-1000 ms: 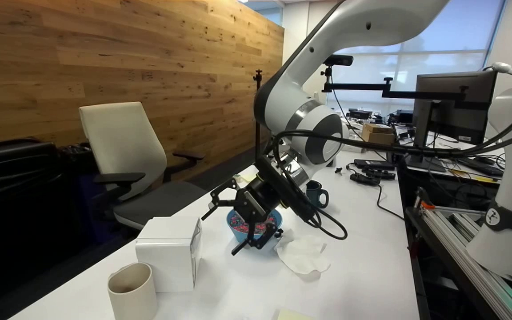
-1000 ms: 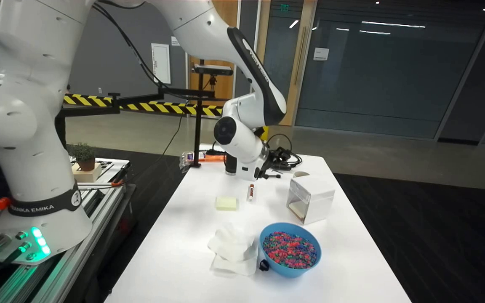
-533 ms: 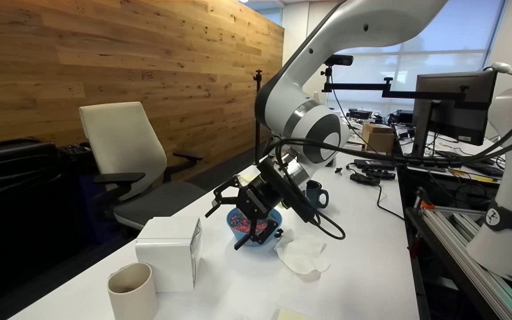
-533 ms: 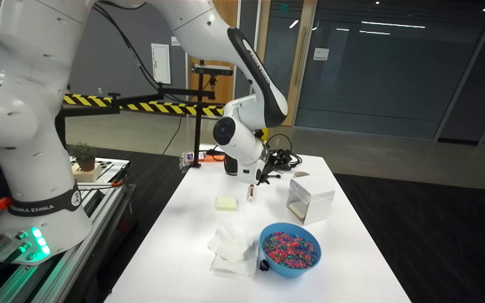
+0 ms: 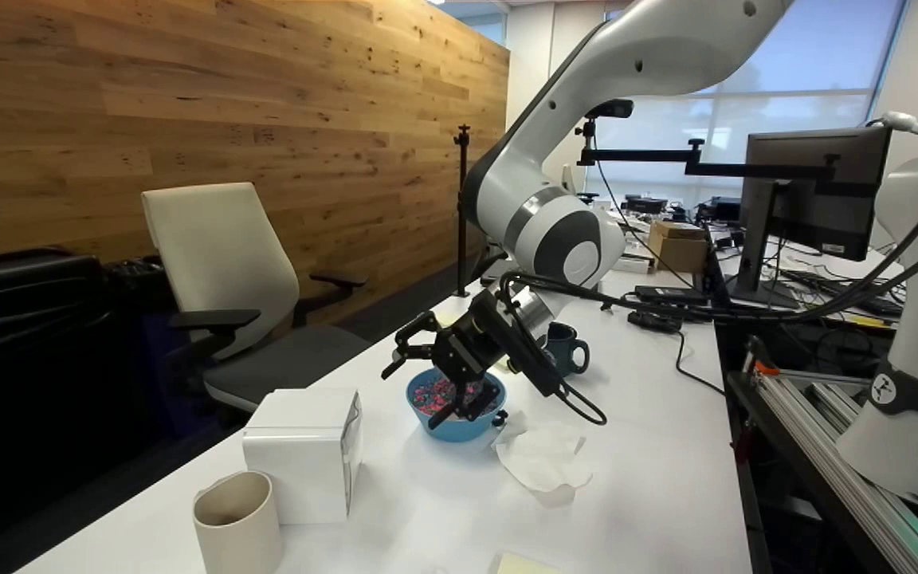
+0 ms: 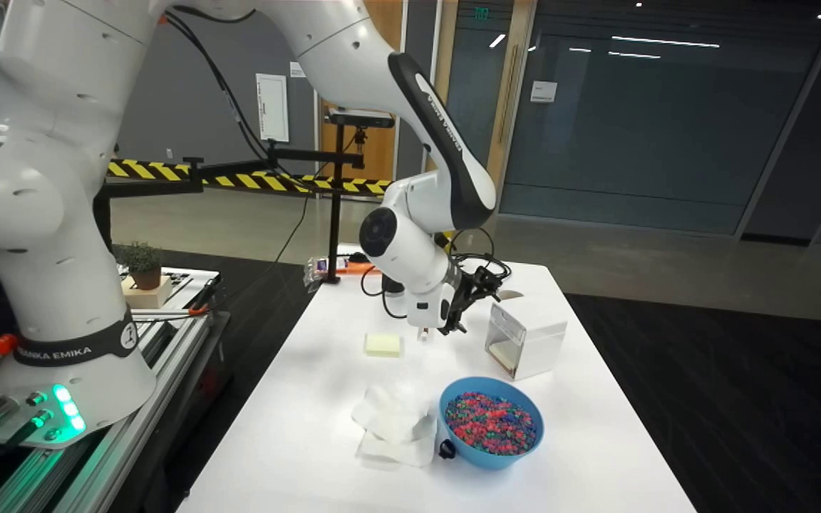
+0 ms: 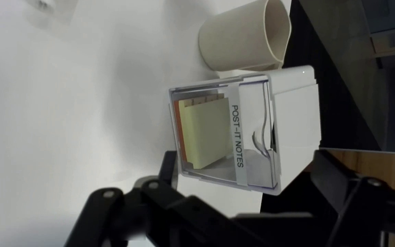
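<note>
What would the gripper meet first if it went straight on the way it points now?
Most likely the Post-it notes box: in the wrist view it shows ahead, between the jaws of the open gripper. How far off it stands is hard to judge.

Your arm (image 6: pixel 359 63) arches up pretty high, then folds back down to the wrist (image 5: pixel 574 249). Your tool (image 5: pixel 413 395) is tipped way off vertical, pointing down at a slant with its jaws spread wide. Wrist view shows you both fingers (image 7: pixel 167 168), well apart.
</note>
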{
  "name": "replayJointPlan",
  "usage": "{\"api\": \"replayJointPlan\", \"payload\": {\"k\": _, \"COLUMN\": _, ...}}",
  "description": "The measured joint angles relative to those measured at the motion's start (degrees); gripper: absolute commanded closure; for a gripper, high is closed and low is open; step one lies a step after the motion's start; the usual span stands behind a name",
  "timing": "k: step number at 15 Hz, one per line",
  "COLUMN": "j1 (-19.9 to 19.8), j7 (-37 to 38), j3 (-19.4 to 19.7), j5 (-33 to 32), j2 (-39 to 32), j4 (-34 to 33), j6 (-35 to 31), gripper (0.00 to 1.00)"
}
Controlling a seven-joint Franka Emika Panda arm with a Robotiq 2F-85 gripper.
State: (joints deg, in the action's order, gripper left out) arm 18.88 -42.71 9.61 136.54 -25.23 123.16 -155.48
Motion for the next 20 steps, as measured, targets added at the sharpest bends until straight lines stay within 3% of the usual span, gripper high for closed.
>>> {"api": "replayJointPlan", "payload": {"k": 20, "j1": 0.66, "j7": -2.93, "j3": 0.92, "j5": 1.55, "j2": -0.21, "j4": -0.01, "j6": -1.09, "gripper": 0.0}}
